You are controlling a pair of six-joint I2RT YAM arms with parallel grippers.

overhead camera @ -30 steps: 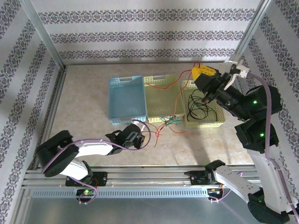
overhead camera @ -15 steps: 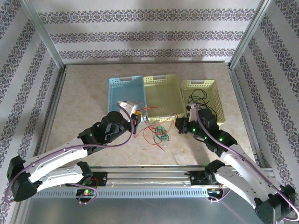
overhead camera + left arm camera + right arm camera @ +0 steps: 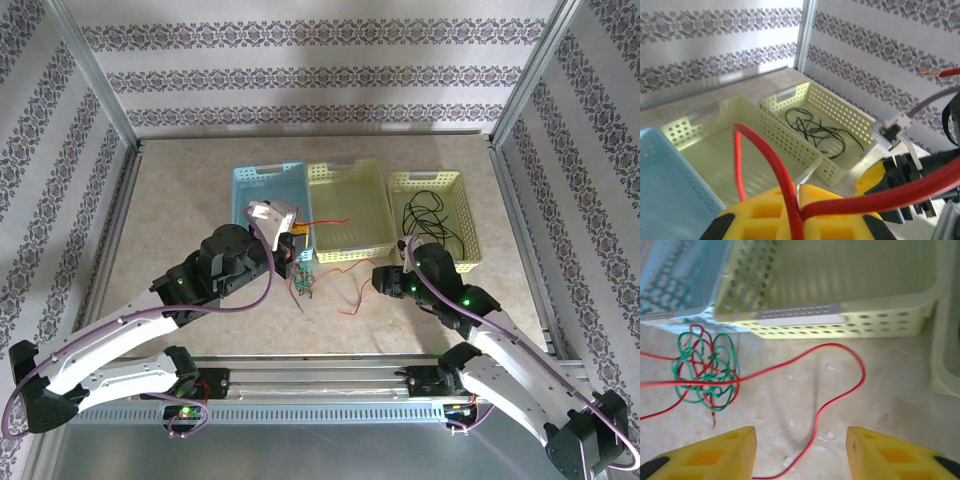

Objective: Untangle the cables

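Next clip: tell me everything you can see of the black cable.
The black cable is a thin, flexible wire with a dark, smooth-looking sheath. It lies slack in loose, overlapping loops on the floor of the pale yellow perforated basket at the right end of the row. It looks wholly inside the walls, and only the basket touches it.

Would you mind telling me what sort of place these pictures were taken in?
Probably a robot test cell, not a home: patterned wallpaper panels set in an aluminium frame, a slotted mounting rail up front, and three plastic baskets.
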